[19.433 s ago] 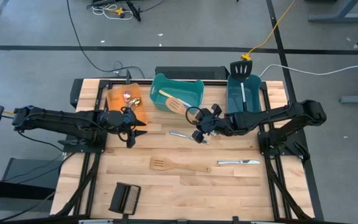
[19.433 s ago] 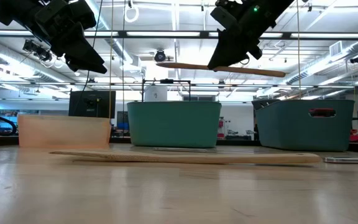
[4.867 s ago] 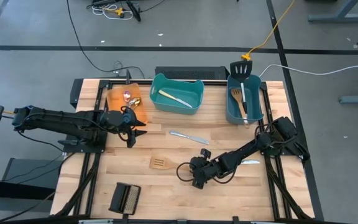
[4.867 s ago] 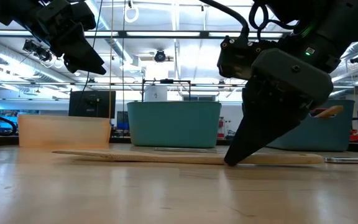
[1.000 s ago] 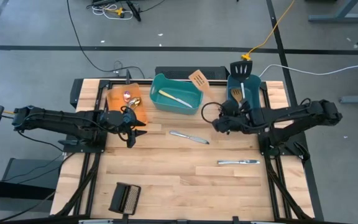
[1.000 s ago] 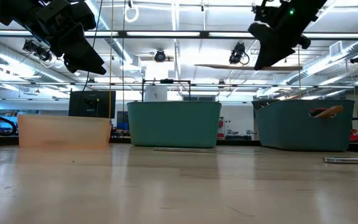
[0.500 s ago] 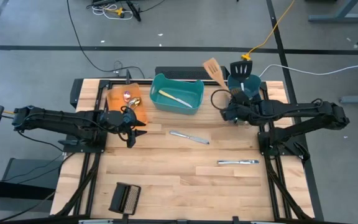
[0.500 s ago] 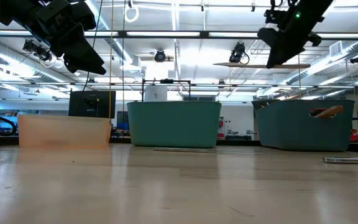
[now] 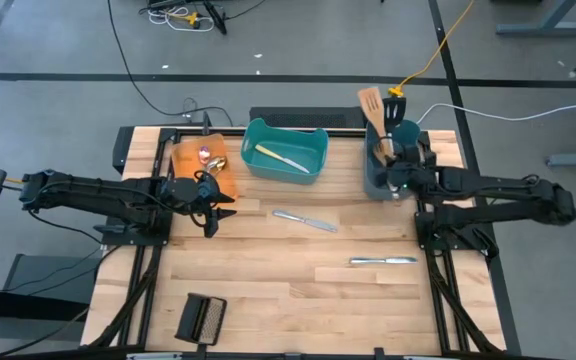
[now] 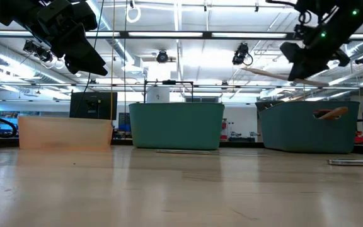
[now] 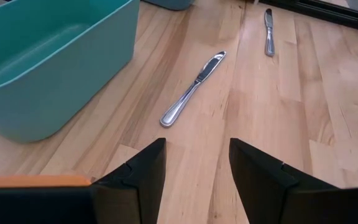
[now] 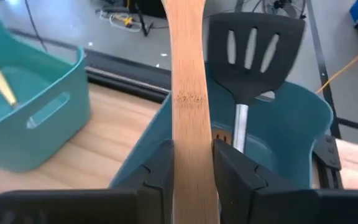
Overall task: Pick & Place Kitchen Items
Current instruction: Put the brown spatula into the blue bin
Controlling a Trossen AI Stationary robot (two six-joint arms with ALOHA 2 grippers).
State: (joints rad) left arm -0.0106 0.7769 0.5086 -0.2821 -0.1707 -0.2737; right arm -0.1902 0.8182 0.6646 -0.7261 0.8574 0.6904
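Right pincer [image 9: 388, 152] above the dark teal bin [image 9: 373, 180] at the tabletop's [image 9: 298, 290] far right corner, clenched on a wooden slotted spatula [image 9: 372, 108]. Handle clamped between both fingers [image 12: 160, 168] in the right wrist view; slotted head points away past the far edge of the tabletop. In the low view the spatula hangs in the air, slightly tilted, above the bin's rim.

Same bin holds a black slotted spatula [image 12: 252, 50] with steel handle, head standing up above the far wall, and a second wooden spatula [image 10: 331, 113] whose end pokes out through the handle hole.

Left pincer [image 9: 211, 212] hovers off the tabletop at the near corner of the orange bin [image 9: 184, 162], fingers [image 11: 138, 180] parted, nothing between them.

Orange bin: small gold and pink spoons [image 9: 211, 156]. Light teal bin [image 9: 313, 145], middle of the far edge: one pale utensil [image 9: 281, 158] lying at a slant; kind not clear.

Two silver table knives on bare wood: one [image 9: 304, 220] near the centre, just in front of the light teal bin; the other [image 9: 382, 261] nearer the front, toward the right side. Well apart.

Black ribbed block [image 9: 201, 319] at the front left corner.
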